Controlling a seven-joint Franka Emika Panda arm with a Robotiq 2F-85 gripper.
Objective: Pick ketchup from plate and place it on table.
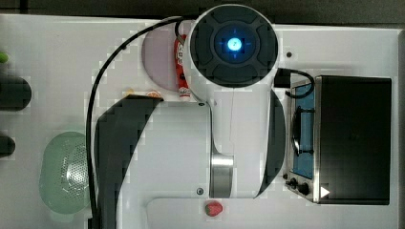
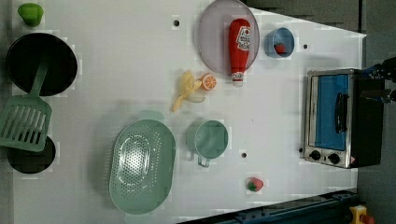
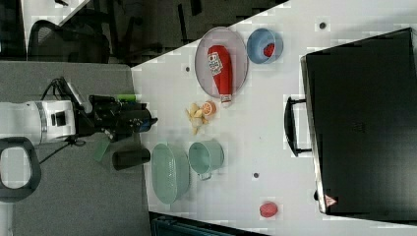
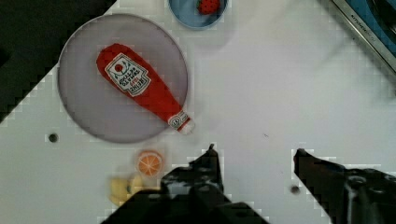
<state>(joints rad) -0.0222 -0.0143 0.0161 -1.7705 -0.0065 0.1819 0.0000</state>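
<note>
The ketchup [image 4: 142, 88] lies flat on the plate [image 4: 84, 112], its white cap poking just past the rim toward an orange slice [image 4: 149, 162] on the table [image 4: 271, 93]. The gripper [image 4: 254, 154] hangs above the bare table with its fingers spread apart and nothing between them, well clear of the bottle. A small blue dish [image 4: 187, 16] beside the plate holds what looks like a strawberry.
</note>
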